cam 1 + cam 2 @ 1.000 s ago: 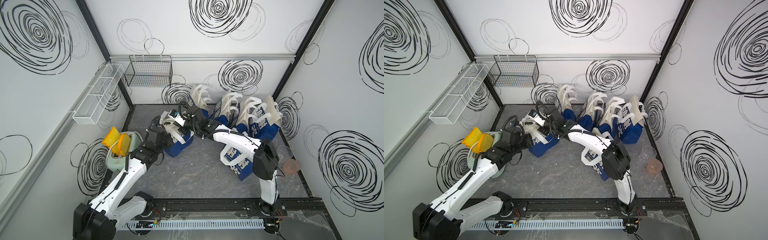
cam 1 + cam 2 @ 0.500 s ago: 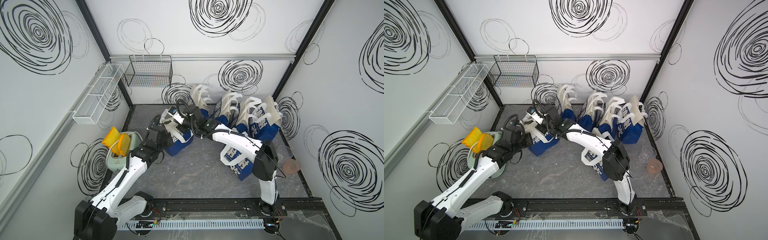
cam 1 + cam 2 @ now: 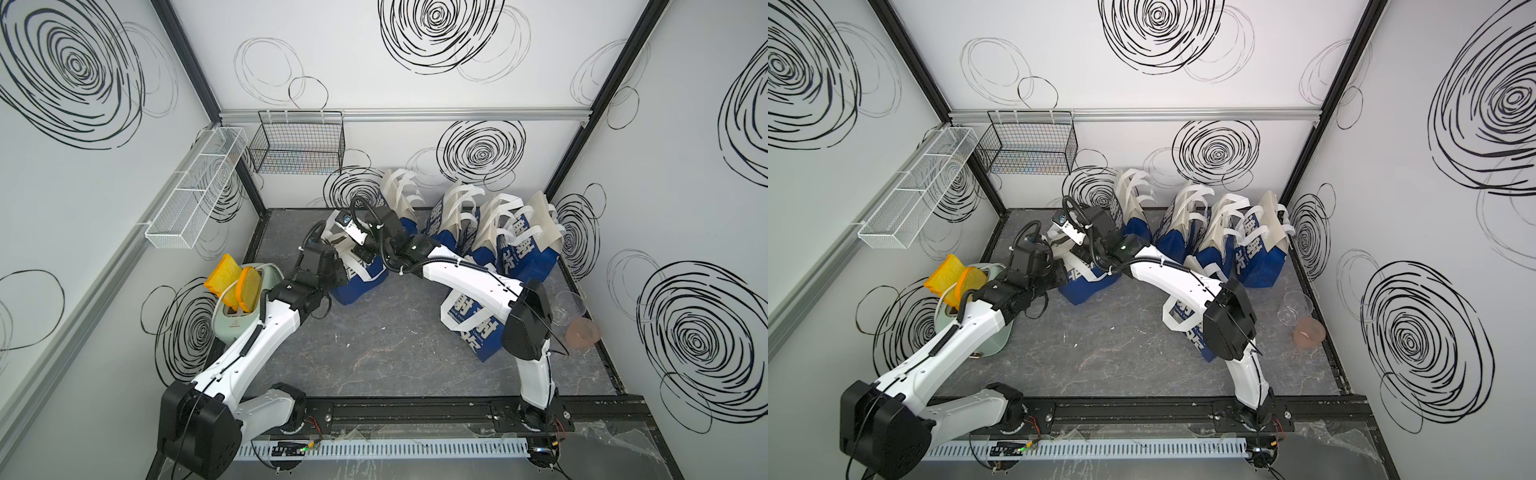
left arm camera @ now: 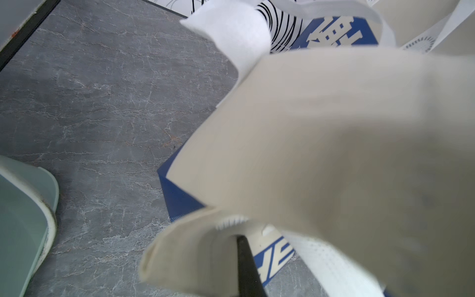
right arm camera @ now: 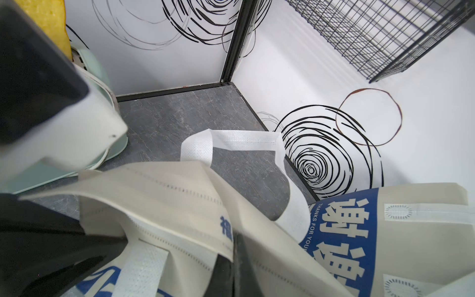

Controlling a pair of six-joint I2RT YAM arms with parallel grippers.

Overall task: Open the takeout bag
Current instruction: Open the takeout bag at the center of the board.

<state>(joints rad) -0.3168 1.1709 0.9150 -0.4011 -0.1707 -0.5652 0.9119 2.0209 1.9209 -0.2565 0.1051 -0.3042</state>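
takeout bag (image 3: 358, 279): blue-and-beige fabric tote, upright on table, left of centre and toward back, between the two arms; visible in both top views
bag top: beige upper panels rumpled and folded over; how wide the mouth stands cannot be told
bag handle (image 5: 231, 144): white strap loop, standing up off the rim, over bare table in right wrist view
left claw (image 3: 341, 268): together, clamped on beige top edge of takeout bag, on the side nearest the toaster; in left wrist view fabric curls round one black finger (image 4: 245, 257)
right claw (image 3: 360, 250): together, clamped on the top edge across from left claw, reaching in from the back-wall side; black finger (image 5: 241, 264) pressed against beige fabric
table (image 3: 374, 353): grey marbled slab, black rail along the front
toaster (image 3: 237, 320): pale green, near takeout bag on its left, against left wall, partly under left arm
yellow slices (image 3: 235, 282): two, standing up out of toaster top
row of bags (image 3: 478, 224): same blue-and-beige print, upright along back wall, right of takeout bag; nearest one just behind right claw
lying bag (image 3: 469, 328): same print, on its side, partly under right arm's elbow
clear cup (image 3: 571, 307): right edge of table, near wall
pink cup (image 3: 584, 332): just beside clear cup, nearer the front
black wire basket (image 3: 299, 149): hung on back wall, left part
white wire basket (image 3: 195, 191): long, hung on left wall
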